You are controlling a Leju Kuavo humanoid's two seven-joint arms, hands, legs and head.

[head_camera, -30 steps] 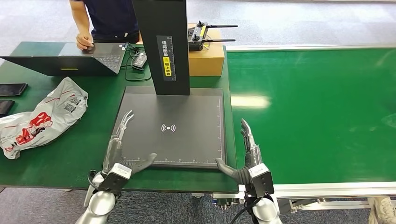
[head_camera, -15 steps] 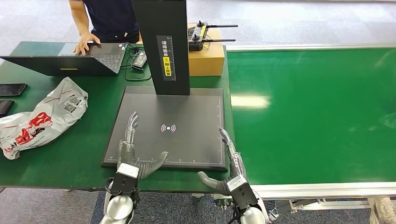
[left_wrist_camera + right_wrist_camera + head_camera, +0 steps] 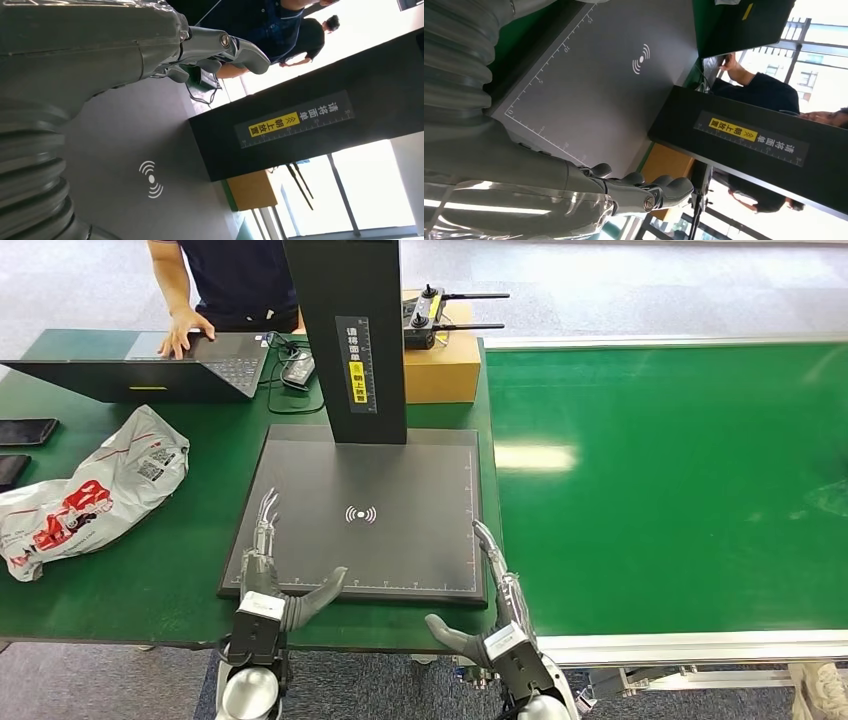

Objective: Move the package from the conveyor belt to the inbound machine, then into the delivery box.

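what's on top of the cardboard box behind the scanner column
A black remote controller with two antennas lies on the cardboard box. The black scanner column covers the box's left part, so anything lying there cannot be seen.

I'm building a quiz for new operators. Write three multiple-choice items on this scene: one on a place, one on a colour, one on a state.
1. Where does the package lie?
A. on the conveyor belt
B. on the table left of the inbound machine
C. on the cardboard box

2. What colour is the conveyor belt?
A. green
B. black
C. grey

3. The left hand is
A. holding the package
B. open, empty
C. gripping the laptop

Key: 1 B, it rests beside the inbound machine; 2 A, plainly green; 3 B, fingers spread over the plate's edge.
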